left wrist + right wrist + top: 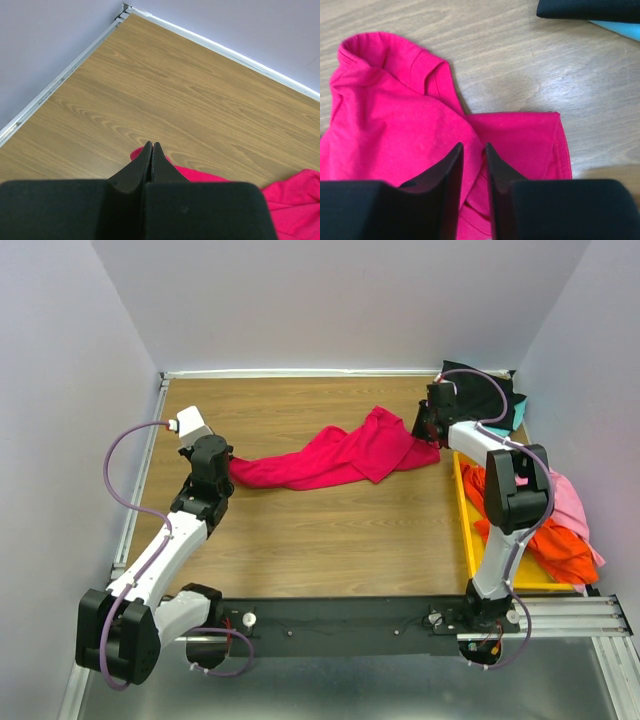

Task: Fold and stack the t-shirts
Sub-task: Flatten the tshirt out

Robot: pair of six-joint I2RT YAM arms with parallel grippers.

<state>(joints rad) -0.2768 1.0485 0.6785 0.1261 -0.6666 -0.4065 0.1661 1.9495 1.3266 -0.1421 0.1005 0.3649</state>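
Red shirt (330,458): lying stretched across the table (300,550), between both grippers.
Left gripper (151,146): pressing fully closed at the shirt's left end; grip on cloth unclear.
Right gripper (473,148): hovering narrowly parted over the shirt's right end.

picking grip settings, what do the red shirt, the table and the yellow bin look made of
The red shirt looks like soft matte knit, likely cotton jersey: it creases and has stitched hems. The table is wood-grain, probably laminate, with slight sheen. The bin seems smooth rigid plastic, from its thin straight rim.
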